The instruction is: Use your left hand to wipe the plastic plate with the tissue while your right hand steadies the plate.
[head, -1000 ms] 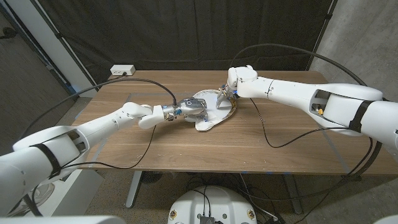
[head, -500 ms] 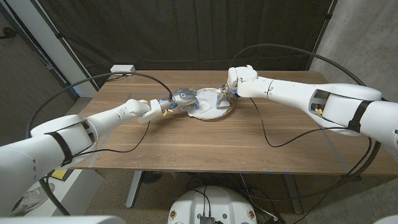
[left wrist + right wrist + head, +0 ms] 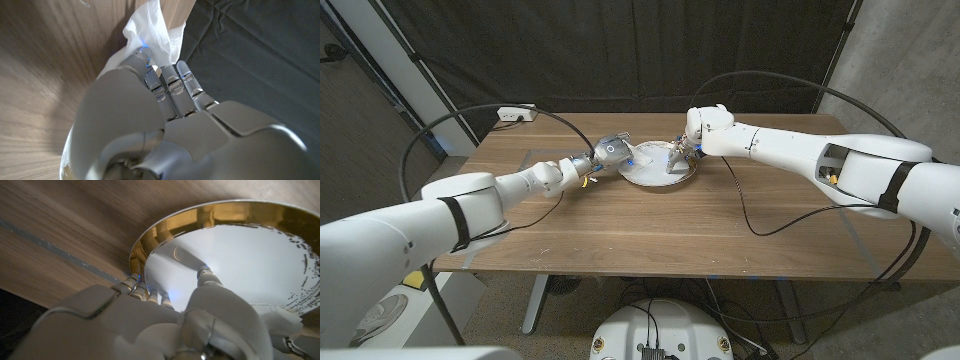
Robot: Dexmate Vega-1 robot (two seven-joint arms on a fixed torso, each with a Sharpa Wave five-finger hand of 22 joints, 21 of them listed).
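**Two hands at the plate**

The plastic plate [image 3: 658, 168], white inside with a gold rim, sits on the wooden table [image 3: 650, 225] between the robot's two hands. The right hand [image 3: 682, 156] rests open at its rim on the side nearest that arm, fingers over the gold edge and a fingertip [image 3: 206, 273] pressed on the white inside. At the plate's opposite edge the left hand [image 3: 613, 152] clutches the white tissue [image 3: 150, 31], crumpled under its fingers, against the plate. Black cables [image 3: 760, 225] trail from both arms across the table.
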